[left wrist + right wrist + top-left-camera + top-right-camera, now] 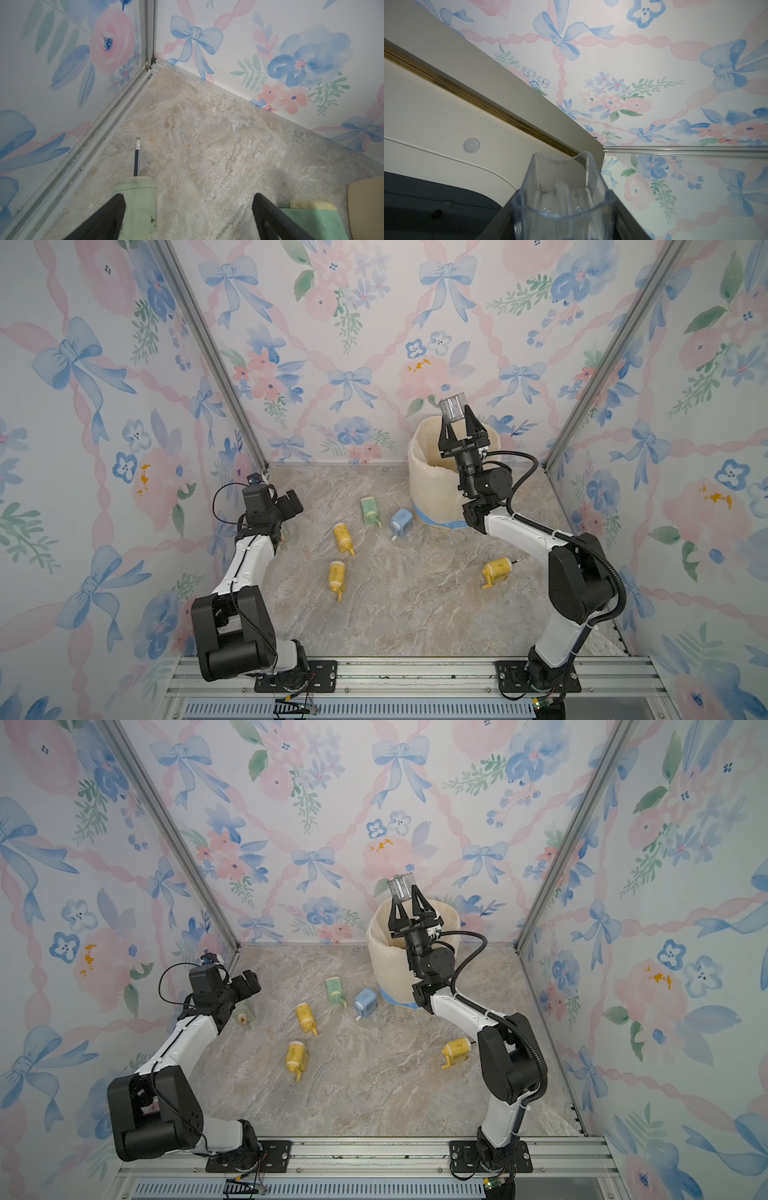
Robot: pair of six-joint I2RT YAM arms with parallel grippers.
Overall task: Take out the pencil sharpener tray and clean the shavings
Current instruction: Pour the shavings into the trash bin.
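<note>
My right gripper [456, 416] [405, 894] points upward above the cream bin [432, 485], shut on the clear pencil sharpener tray [454, 408] [402, 887]. In the right wrist view the tray [562, 197] stands between the fingers of that gripper [562, 224], and its inside looks bare. Shavings are out of view. My left gripper [291, 504] [188, 197] hangs open by the left wall. A pale green sharpener [243, 1013] [137, 205] with a dark pencil [137, 158] stuck in it lies on the table just below one finger.
Several more sharpeners lie on the marble table: a green one [369, 510], a blue one [400, 522] and three yellow ones [343, 537] [336, 574] [496, 570]. Flowered walls close the left, back and right sides.
</note>
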